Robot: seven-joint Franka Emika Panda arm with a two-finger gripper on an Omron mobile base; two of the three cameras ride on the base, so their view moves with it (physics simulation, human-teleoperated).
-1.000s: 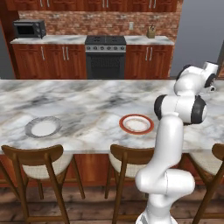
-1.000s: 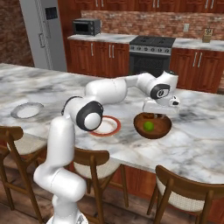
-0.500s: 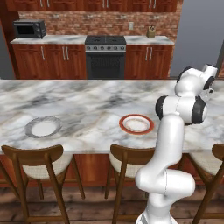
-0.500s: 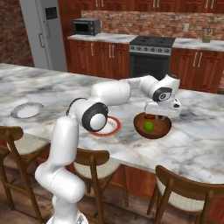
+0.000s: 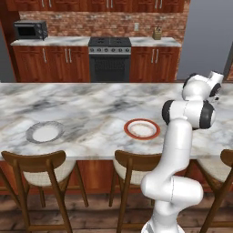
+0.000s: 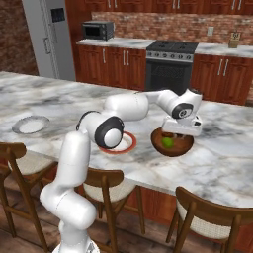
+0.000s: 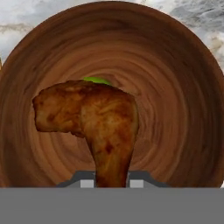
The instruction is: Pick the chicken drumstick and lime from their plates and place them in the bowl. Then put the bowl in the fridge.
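My gripper [image 7: 112,181] is shut on the thin bone end of the golden-brown chicken drumstick [image 7: 96,127], whose plump end hangs just over the dark wooden bowl [image 7: 179,87]. A sliver of the green lime [image 7: 97,80] peeks out behind the drumstick. In the right base view the gripper [image 6: 180,129] hovers over the bowl [image 6: 157,141], with the lime [image 6: 168,142] lying inside it. The orange-red-rimmed plate [image 5: 142,129] and the grey-rimmed plate [image 5: 45,132] sit bare on the marble island. The grey fridge [image 6: 49,39] stands at the far left.
Wooden stools [image 5: 40,164] line the near edge of the island [image 5: 91,109]. Behind it run cabinets with a black oven [image 5: 109,60] and a microwave [image 5: 30,30]. The marble to the right of the bowl [image 6: 222,158] holds nothing.
The hand has sunk slightly towards the bowl with the drumstick still in its grip. Plates, bowl and lime have stayed put.
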